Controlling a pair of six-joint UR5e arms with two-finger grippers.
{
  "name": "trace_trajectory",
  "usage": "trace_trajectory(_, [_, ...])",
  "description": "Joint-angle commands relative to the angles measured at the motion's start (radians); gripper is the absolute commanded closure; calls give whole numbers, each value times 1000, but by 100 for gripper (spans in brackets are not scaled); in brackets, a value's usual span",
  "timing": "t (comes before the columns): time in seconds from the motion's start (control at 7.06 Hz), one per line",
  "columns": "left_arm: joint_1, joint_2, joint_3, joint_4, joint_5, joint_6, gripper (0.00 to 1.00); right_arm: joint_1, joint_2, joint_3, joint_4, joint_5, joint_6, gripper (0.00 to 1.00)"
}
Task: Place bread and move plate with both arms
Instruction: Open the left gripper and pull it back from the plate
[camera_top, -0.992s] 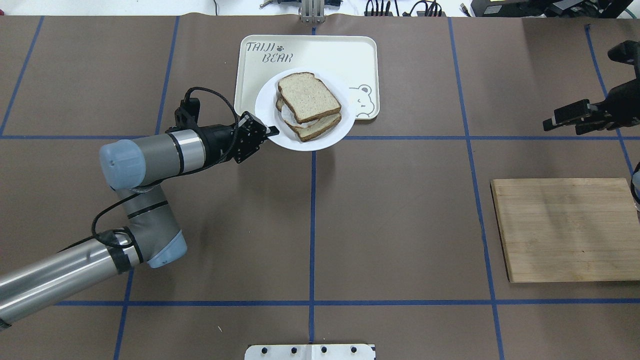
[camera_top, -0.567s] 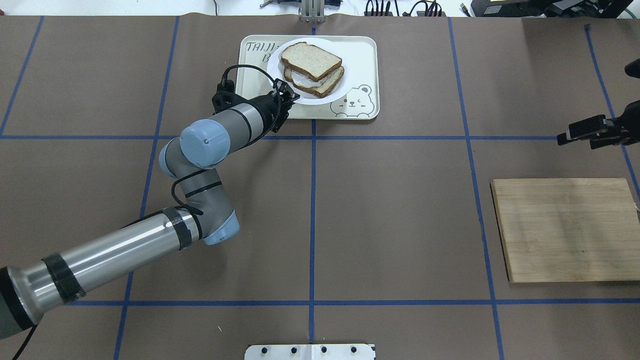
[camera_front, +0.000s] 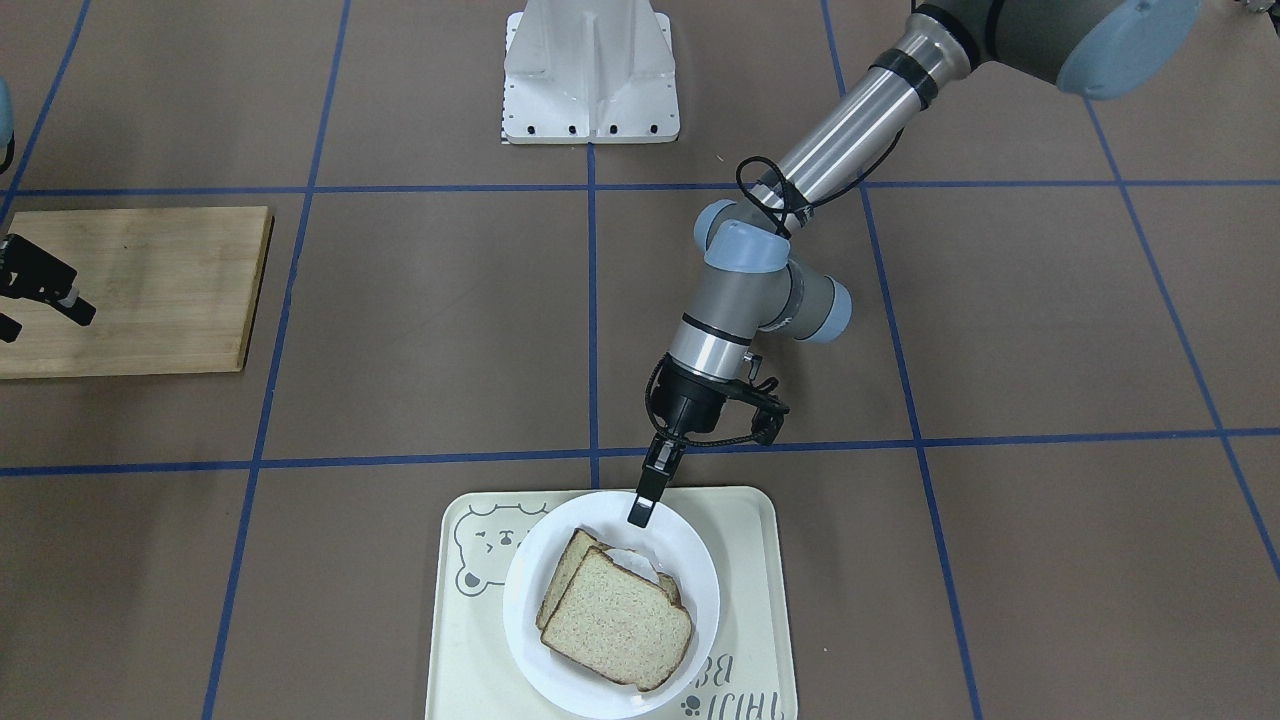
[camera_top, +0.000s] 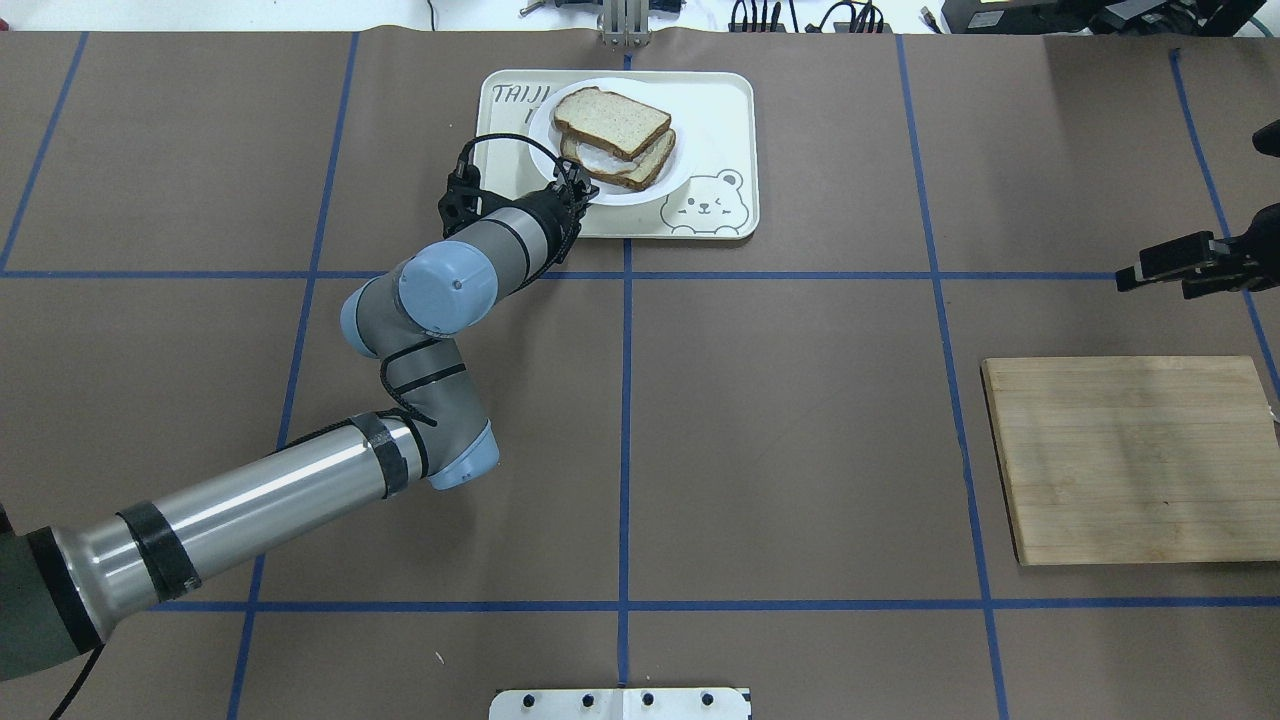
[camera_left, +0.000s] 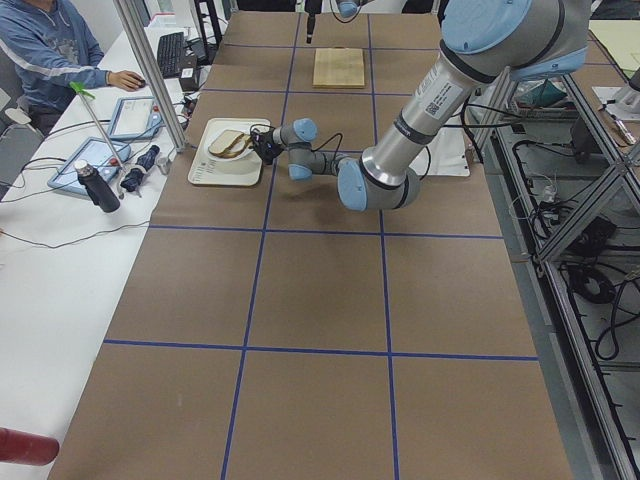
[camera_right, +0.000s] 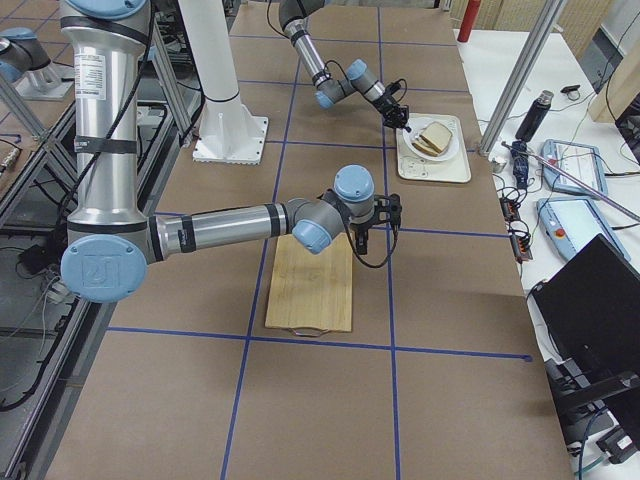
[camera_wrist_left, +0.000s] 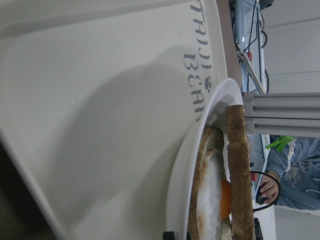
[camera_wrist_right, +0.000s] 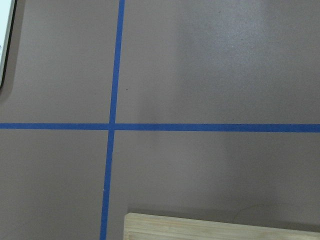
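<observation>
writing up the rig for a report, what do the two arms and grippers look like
Both the left arm and the right arm are silver-grey tubes with rounded light blue joint caps and black bands. Black cable loops run along the wrists. The left gripper and right gripper are small, black, with two slim fingers.

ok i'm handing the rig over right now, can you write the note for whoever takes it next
Left gripper: shut on the robot-side rim of the plate.
Right gripper: open and empty, above the table just beyond the cutting board.
Things: the bread lies on top of the egg slice on the plate. The plate is over the tray, covering part of its lettering.
Done: bread stacked, plate at the tray.
Left: I cannot tell whether the plate sits flat yet. Probably lower it fully, release the rim and draw that arm back.
</observation>
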Motion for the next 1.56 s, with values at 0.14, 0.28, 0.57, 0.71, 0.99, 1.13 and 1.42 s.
trace_trajectory(0.14, [6, 170, -255, 1, -66, 16, 1, -1, 5, 0, 0, 0, 0, 0])
trace_trajectory(0.28, [-6, 204, -322, 5, -122, 20, 1, -1, 3, 0, 0, 0, 0, 0])
trace_trajectory(0.57, [-12, 325, -448, 1, -200, 48, 2, 3, 0, 0, 0, 3, 0, 0])
trace_trajectory(0.71, [-35, 359, -486, 1, -225, 60, 2, 23, -1, 2, 0, 9, 0, 0])
trace_trajectory(0.99, [-58, 477, -587, 43, -252, 388, 2, 37, 3, -10, -6, 7, -2, 0])
trace_trajectory(1.13, [-101, 551, -665, 148, -285, 512, 2, 49, 3, -15, -8, 1, -3, 0])
trace_trajectory(1.42, [-280, 638, -772, 383, -442, 863, 2, 91, 37, -19, -139, -38, -143, 0])
